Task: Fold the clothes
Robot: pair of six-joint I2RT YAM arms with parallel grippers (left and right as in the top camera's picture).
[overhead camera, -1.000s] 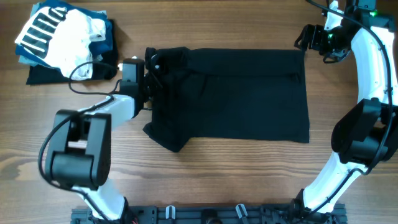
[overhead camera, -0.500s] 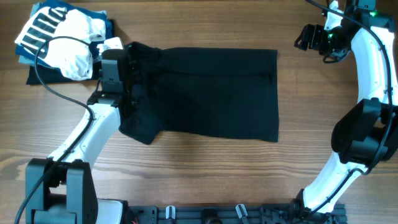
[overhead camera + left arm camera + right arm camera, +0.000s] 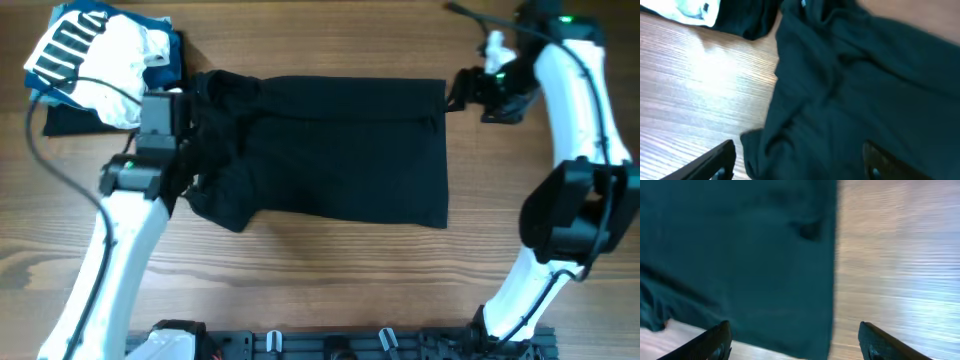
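The shirt (image 3: 340, 150) lies on the table (image 3: 320, 285), other garments (image 3: 100, 60) heaped beside its left end.

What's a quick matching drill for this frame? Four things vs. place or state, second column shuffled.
Things:
1. black shirt
2. clothes pile
3. left gripper
4. right gripper

Places/states:
A. open, over the shirt's straight edge
B. heaped at a far corner of the table
C. spread across the table's middle
D. open, over the shirt's bunched end

Pairs: 1-C, 2-B, 3-D, 4-A
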